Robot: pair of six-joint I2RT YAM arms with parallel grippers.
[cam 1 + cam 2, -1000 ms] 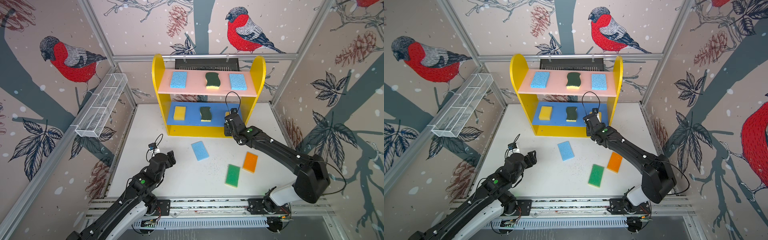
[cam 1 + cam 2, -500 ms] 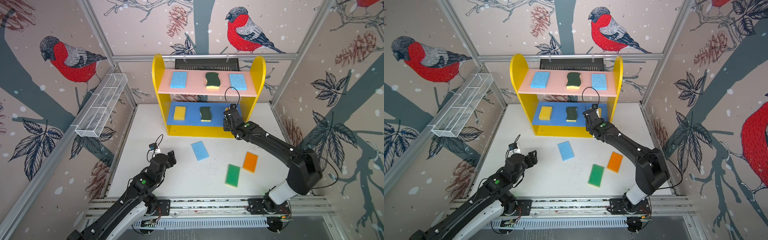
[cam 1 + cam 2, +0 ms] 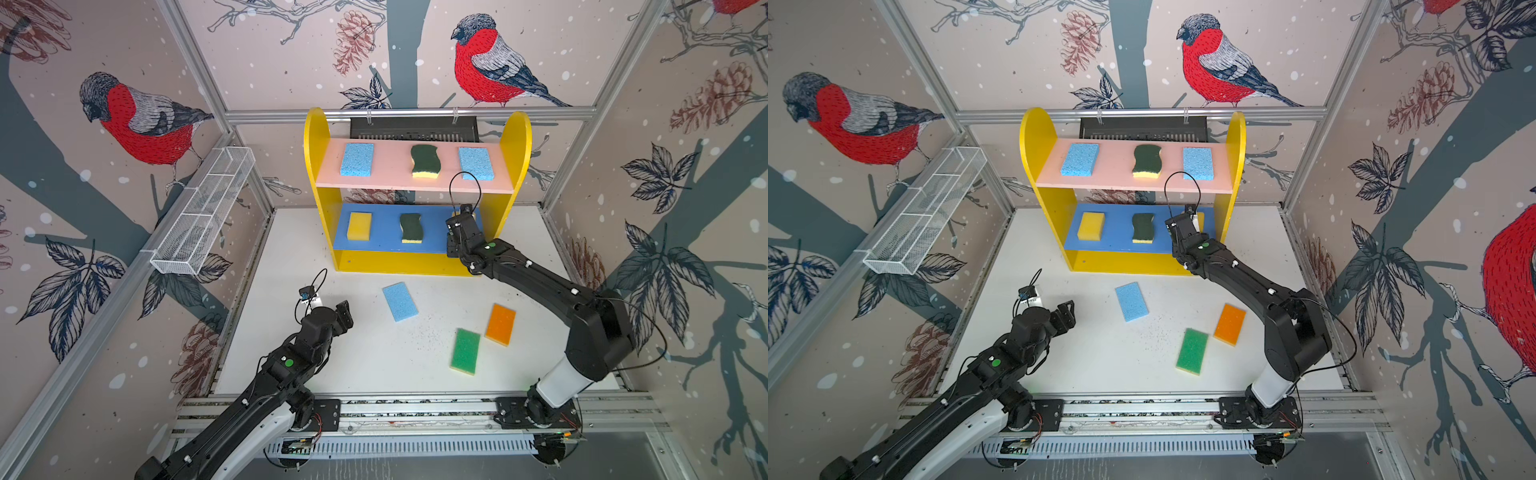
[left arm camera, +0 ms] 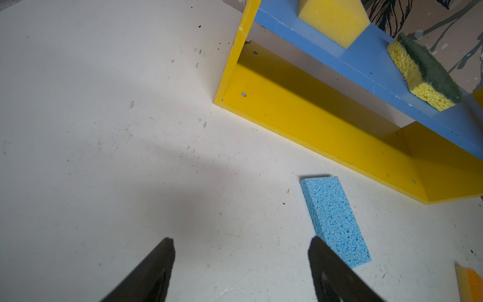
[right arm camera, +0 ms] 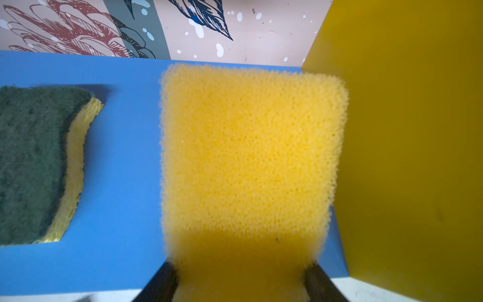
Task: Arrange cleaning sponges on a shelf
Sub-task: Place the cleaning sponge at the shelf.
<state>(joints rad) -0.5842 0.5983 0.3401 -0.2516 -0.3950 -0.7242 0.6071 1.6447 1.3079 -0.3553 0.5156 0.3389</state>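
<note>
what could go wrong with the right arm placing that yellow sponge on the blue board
1. The yellow sponge in the right tool is very close to the side panel; it may rub there and land tilted.
2. The tool grips the sponge's near end about at the front edge of the blue board, so a release here might leave it overhanging or let it tip off.

On the table: shelf at the far edge; blue sponge, green sponge, orange sponge nearer the front.
</note>
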